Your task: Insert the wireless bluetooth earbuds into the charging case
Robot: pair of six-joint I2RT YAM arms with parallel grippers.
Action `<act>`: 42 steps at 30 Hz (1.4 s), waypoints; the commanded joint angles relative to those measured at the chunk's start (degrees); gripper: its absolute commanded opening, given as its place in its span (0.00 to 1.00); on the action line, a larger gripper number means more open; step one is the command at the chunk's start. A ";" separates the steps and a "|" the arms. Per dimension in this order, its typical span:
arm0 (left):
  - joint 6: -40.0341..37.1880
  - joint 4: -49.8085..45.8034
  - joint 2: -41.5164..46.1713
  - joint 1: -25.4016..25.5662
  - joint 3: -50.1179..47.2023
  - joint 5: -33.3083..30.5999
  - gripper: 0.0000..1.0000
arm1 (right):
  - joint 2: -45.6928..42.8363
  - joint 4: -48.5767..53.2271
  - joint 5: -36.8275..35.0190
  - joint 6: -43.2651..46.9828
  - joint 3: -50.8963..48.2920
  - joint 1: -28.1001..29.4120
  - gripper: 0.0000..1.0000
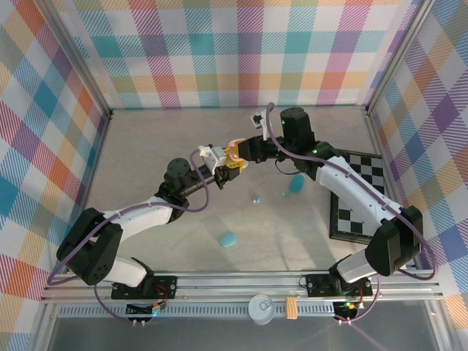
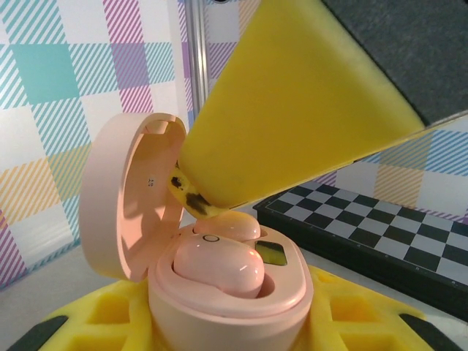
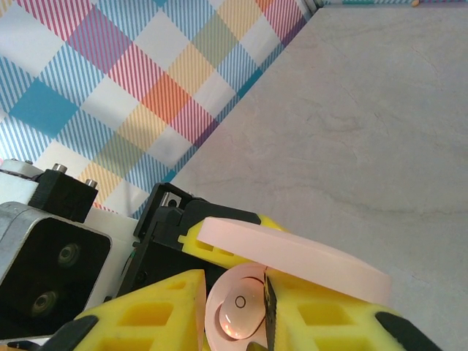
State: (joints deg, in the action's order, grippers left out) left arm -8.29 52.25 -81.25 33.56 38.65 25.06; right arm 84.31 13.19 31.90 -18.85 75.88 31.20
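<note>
My left gripper is shut on an open pink charging case, its yellow fingers pressing on both sides, above the middle of the table. The lid stands up on the left. Two pink earbuds sit in the case: a near one and a far one. My right gripper hovers over the case, one yellow finger touching the far earbud. In the right wrist view its jaws stand slightly open around a pink earbud, under the lid.
A teal case lies at the front middle of the table and another below the right arm. A tiny teal earbud lies between them. A checkerboard lies at the right. Plaid walls surround the table.
</note>
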 commanded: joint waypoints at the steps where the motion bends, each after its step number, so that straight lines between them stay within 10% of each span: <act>1: 0.45 5.05 2.18 0.36 1.51 2.81 0.24 | 2.14 2.61 -1.86 0.83 2.06 0.61 0.28; 14: 0.69 7.30 1.19 -1.35 -0.34 2.85 0.23 | -5.87 -2.08 1.57 3.24 -2.53 0.74 0.36; 23: -2.40 3.97 2.94 -1.39 -0.85 4.13 0.23 | -4.79 -2.90 -8.31 -1.37 1.06 0.44 0.69; 42: -1.08 4.37 3.98 -1.48 -0.91 1.03 0.23 | 0.74 7.55 -6.17 -3.16 6.70 0.11 0.71</act>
State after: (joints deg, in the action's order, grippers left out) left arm -10.04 54.04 -78.54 32.45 37.69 27.31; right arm 86.59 21.10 21.34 -20.40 84.07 31.62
